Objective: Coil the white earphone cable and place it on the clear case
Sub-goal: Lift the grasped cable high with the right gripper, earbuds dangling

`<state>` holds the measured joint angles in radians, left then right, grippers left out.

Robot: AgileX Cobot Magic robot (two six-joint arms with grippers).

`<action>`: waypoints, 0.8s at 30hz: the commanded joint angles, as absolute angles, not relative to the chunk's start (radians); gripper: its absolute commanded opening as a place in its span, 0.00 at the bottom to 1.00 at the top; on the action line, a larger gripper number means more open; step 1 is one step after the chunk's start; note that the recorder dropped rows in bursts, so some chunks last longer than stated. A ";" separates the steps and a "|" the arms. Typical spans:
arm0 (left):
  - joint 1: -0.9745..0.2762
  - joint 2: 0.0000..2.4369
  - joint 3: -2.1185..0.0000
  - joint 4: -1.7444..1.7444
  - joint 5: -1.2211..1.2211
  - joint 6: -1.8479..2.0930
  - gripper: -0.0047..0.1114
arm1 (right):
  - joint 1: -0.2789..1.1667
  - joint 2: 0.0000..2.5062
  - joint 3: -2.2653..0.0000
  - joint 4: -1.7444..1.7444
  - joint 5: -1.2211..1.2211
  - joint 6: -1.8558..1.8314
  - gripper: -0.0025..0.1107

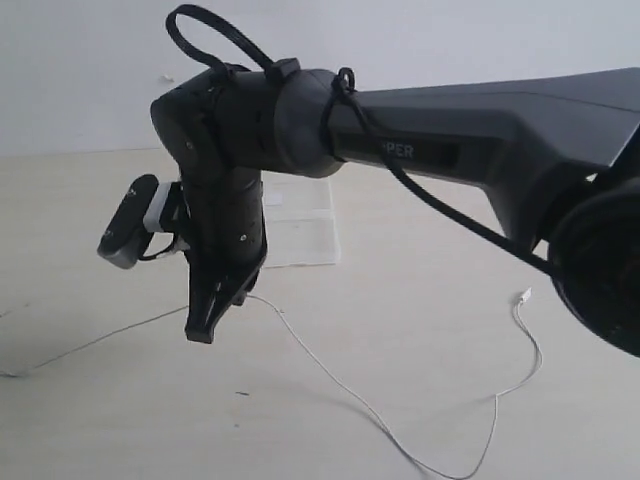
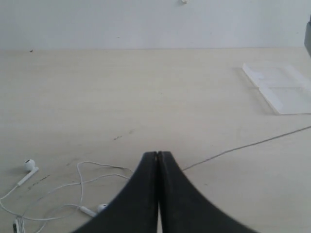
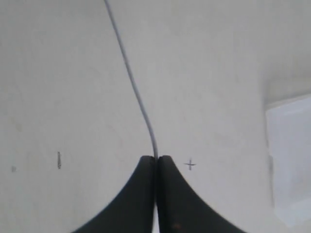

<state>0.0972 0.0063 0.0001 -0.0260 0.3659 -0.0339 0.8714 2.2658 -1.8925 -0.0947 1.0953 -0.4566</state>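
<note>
The white earphone cable (image 1: 330,375) lies in a long line across the table, its small white plug (image 1: 525,296) at the right. My right gripper (image 1: 200,330) reaches in from the right and is shut on the cable (image 3: 133,87), which runs straight into the closed fingertips of that gripper (image 3: 156,158). The clear case (image 1: 300,230) lies flat just behind this arm, partly hidden by it. My left gripper (image 2: 158,154) is shut with nothing seen between its fingers. The cable's forked strands and two earbuds (image 2: 29,165) lie loosely beside it, and the clear case (image 2: 282,90) is farther off.
The right arm's thick black body (image 1: 450,140) and its black cables span the upper part of the exterior view. The pale table (image 1: 420,260) meets a white wall (image 1: 400,40) behind. A small dark mark (image 1: 241,393) shows on the tabletop.
</note>
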 commanded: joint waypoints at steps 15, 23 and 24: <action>0.101 0.000 0.000 -0.032 0.355 -0.032 0.04 | 0.873 2.060 -1.891 -0.343 0.721 0.102 0.02; 0.101 0.000 0.000 -0.032 0.355 -0.032 0.04 | 0.873 2.024 -1.891 -0.376 0.753 0.144 0.02; 0.101 0.000 0.000 -0.032 0.355 -0.032 0.04 | 0.873 2.016 -1.891 -0.376 0.750 0.142 0.02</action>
